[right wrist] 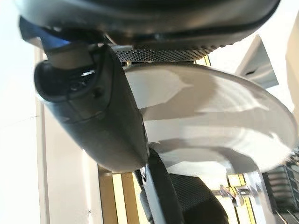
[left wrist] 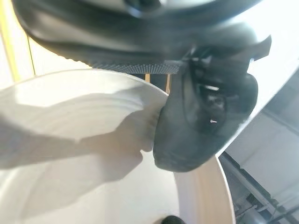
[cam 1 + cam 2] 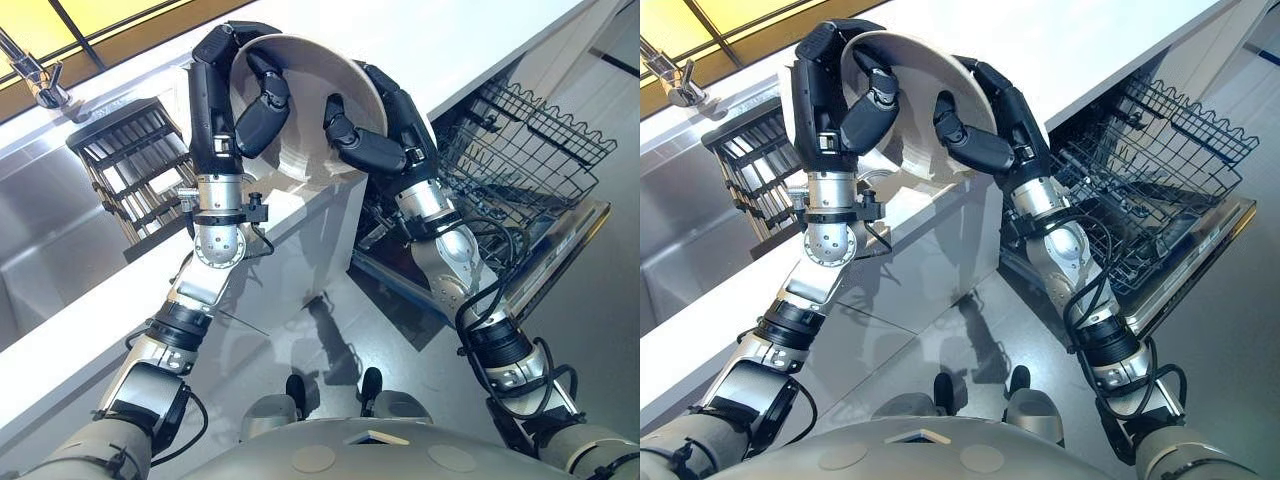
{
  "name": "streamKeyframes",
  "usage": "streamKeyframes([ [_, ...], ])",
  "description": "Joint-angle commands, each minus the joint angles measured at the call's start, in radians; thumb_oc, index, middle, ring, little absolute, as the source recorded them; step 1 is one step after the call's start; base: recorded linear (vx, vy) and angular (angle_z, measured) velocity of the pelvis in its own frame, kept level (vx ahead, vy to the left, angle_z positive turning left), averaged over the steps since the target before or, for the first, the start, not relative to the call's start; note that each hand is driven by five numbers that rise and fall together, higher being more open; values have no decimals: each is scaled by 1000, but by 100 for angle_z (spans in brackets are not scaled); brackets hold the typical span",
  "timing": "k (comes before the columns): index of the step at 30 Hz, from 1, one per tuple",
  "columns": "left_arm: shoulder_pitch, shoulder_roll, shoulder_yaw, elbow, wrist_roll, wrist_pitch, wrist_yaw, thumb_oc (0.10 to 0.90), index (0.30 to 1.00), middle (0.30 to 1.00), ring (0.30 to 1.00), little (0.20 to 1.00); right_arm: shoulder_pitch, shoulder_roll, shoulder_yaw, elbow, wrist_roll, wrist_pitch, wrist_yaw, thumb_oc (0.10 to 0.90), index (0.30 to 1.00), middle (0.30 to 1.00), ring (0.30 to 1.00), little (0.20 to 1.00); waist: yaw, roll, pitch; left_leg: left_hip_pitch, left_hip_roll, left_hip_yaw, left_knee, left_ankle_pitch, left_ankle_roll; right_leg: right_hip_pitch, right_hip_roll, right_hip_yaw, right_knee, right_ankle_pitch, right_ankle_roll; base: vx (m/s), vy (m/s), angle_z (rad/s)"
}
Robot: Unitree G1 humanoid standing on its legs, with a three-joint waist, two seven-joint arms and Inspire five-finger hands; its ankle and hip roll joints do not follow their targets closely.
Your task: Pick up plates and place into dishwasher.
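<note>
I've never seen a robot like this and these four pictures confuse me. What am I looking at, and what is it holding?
This is a humanoid robot with two silver-grey arms ending in dark hands. The two wide pictures come from cameras on its head, looking down; the two close-ups come from cameras on each wrist. Its left hand and right hand together hold one pale plate by opposite edges, thumbs pressed on its face, above a white counter. To the robot's left sit a sink with a tap and a dark dish rack. To its right an open dishwasher shows its wire basket.
</note>
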Motion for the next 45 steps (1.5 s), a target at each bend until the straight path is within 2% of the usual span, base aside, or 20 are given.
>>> streamKeyframes([
  [1, -95, -16, -131, -107, -70, -215, -228, 100, 300, 300, 300, 200, -59, 56, -24, -3, 51, -67, 17, 100, 300, 300, 300, 200, -6, -1, -139, -25, -46, 1, 8, -75, 14, 5, 68, -9, 119, -197, -7, 0, 0, 0],
  [7, -106, -4, -162, -148, -114, -214, -329, 100, 300, 300, 300, 200, -59, 51, -30, 21, 97, -36, -7, 100, 300, 300, 300, 200, -9, 2, -139, -21, -50, 1, -4, -74, 19, 6, 66, -5, 111, -191, -1, -18, 37, 1],
  [9, -108, 3, -164, -158, -130, -200, -344, 122, 319, 319, 319, 222, -58, 47, -35, 33, 104, -41, -10, 100, 300, 300, 300, 200, -9, 2, -139, -20, -50, 0, -8, -73, 20, 6, 66, -5, 108, -189, 0, -19, 36, 2],
  [10, -109, 13, -160, -166, -175, -157, -366, 800, 900, 900, 900, 900, -61, 36, -44, 40, 102, -51, -11, 100, 300, 300, 300, 200, -9, 2, -141, -19, -51, -1, -12, -73, 21, 6, 66, -5, 106, -187, 1, -19, 36, 1],
  [14, -103, 32, -136, -169, -264, -87, -389, 800, 900, 900, 900, 900, -74, 1, -80, 50, 87, -88, -23, 100, 300, 300, 300, 200, -7, 1, -142, -19, -52, -2, -13, -74, 22, 7, 64, -6, 99, -182, 5, -14, 32, 2],
  [16, -92, 45, -98, -173, -322, -28, -386, 800, 900, 900, 900, 900, -91, -31, -121, 52, -9, -141, -76, 100, 300, 300, 300, 200, -4, 0, -143, -19, -52, -4, -13, -74, 22, 9, 62, -6, 94, -178, 7, -5, 27, 3],
  [20, -90, 98, -11, -157, -447, 47, -445, 800, 900, 900, 900, 900, -153, -124, -217, 78, -196, -186, -235, 100, 300, 300, 300, 200, 3, -2, -146, -19, -56, -8, -13, -76, 21, 12, 60, -7, 86, -175, 10, 0, 0, 0],
  [24, -96, 146, 76, -160, -584, 108, -524, 800, 900, 900, 900, 900, -204, -244, -290, 146, -370, -180, -374, 100, 300, 300, 300, 200, 14, -3, -149, -20, -61, -17, -12, -77, 19, 17, 57, -7, 75, -172, 11, 17, 4, 1],
  [27, -93, 166, 121, -163, -653, 144, -578, 800, 900, 900, 900, 900, -216, -299, -318, 189, -416, -156, -421, 100, 300, 300, 300, 200, 20, -2, -149, -21, -62, -19, -12, -79, 18, 19, 55, -9, 69, -171, 13, 42, 8, 3],
  [28, -80, 185, 160, -167, -673, 153, -598, 800, 900, 900, 900, 900, -213, -351, -352, 245, -433, -138, -445, 100, 300, 300, 300, 200, 26, -2, -150, -21, -65, -25, -13, -80, 17, 22, 53, -10, 65, -172, 13, 79, 20, 5],
  [32, -25, 234, 254, -142, -703, 156, -648, 800, 900, 900, 900, 900, -174, -454, -425, 377, -439, -96, -448, 100, 300, 300, 300, 200, 38, -2, -152, -19, -68, -35, -13, -87, 18, 27, 47, -12, 66, -179, 15, 79, 20, 5],
  [33, -23, 235, 257, -141, -708, 155, -650, 800, 900, 900, 900, 900, -174, -458, -427, 382, -437, -99, -447, 100, 300, 300, 300, 200, 38, -2, -152, -19, -68, -36, -13, -87, 18, 28, 46, -13, 67, -180, 15, 69, 10, 4],
  [35, 17, 257, 322, -110, -725, 157, -644, 800, 900, 900, 900, 900, -138, -504, -467, 470, -453, -96, -455, 100, 300, 300, 300, 200, 45, -1, -152, -14, -71, -41, -13, -90, 19, 28, 41, -12, 75, -187, 15, 112, 17, 8],
  [38, 46, 281, 369, -68, -705, 158, -595, 800, 900, 900, 900, 900, -112, -534, -491, 537, -440, -95, -467, 100, 300, 300, 300, 200, 50, 0, -147, -8, -71, -44, -11, -91, 22, 28, 35, -12, 91, -196, 15, 98, 5, 11],
  [39, 56, 292, 384, -36, -675, 148, -556, 800, 900, 900, 900, 900, -102, -536, -500, 571, -445, -94, -468, 100, 300, 300, 300, 200, 52, 1, -144, -5, -71, -43, -8, -94, 24, 26, 32, -13, 103, -201, 16, 81, -6, 12],
  [42, 83, 348, 445, 67, -537, 174, -418, 800, 900, 900, 900, 900, -62, -553, -521, 642, -431, -84, -456, 100, 300, 300, 300, 200, 56, 8, -122, -6, -68, -41, 18, -101, 33, 7, 17, -16, 169, -225, 13, 73, -13, 4],
  [45, 98, 381, 466, 135, -488, 190, -369, 800, 900, 900, 900, 900, -35, -554, -528, 649, -415, -72, -439, 100, 300, 300, 300, 200, 53, 13, -101, -21, -69, -36, 56, -113, 39, -19, 7, -21, 217, -239, 10, 4, -15, 4],
])
